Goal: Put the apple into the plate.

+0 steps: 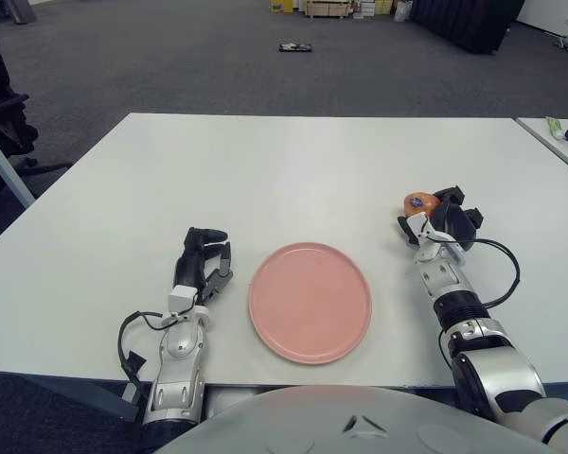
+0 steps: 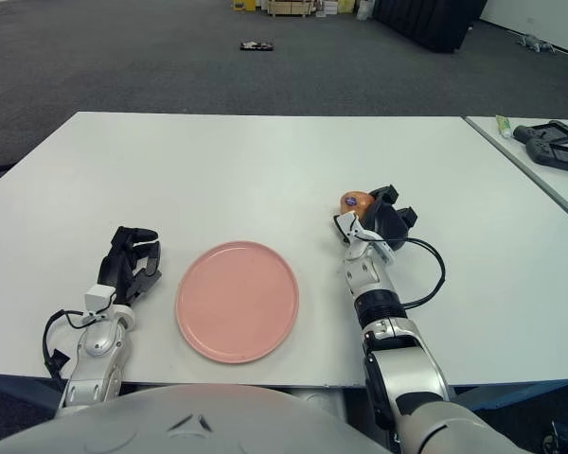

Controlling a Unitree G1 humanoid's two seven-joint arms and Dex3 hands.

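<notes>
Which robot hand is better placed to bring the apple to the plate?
The right robot hand: it is already at the apple, right of the plate. The left robot hand lies beyond the plate's other side.

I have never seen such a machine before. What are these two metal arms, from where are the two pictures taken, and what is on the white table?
You are looking through a humanoid robot's own eyes. Both pictures come from one stereo camera on its head, aimed forward and down, so they show the same scene from slightly different spots. The two arms are the robot's own, each ending in a three-finger hand. On the white table lies an empty pink plate. The left hand shows to the left of the plate and holds nothing. The right hand, on the other side of the plate, is at a small orange-red apple, with its fingers around it. The apple is not yet in the plate.
</notes>
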